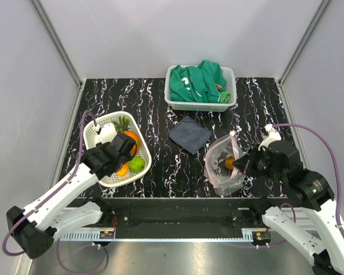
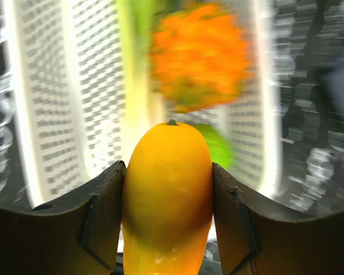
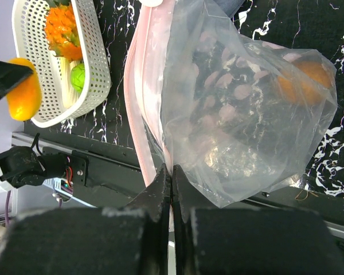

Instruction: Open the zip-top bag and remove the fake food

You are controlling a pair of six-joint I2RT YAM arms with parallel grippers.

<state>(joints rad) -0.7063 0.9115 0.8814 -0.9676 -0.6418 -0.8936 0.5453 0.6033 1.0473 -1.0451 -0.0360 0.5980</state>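
Observation:
The clear zip-top bag point(image 1: 223, 162) with a pinkish-red strip lies at the table's front right, open, with an orange piece point(image 1: 230, 162) inside; it fills the right wrist view point(image 3: 235, 114). My right gripper point(image 3: 172, 172) is shut on the bag's edge by the strip. My left gripper point(image 2: 167, 172) is shut on a yellow-orange fake fruit point(image 2: 167, 195) and holds it over the white basket point(image 1: 100, 127), which contains the orange pineapple point(image 1: 132, 137), a green round piece point(image 1: 137, 164) and a pale leek point(image 2: 136, 97).
A dark grey-blue cloth point(image 1: 190, 134) lies mid-table. A white basket point(image 1: 175, 103) with a green garment point(image 1: 198, 83) stands at the back. Grey walls enclose the table on three sides.

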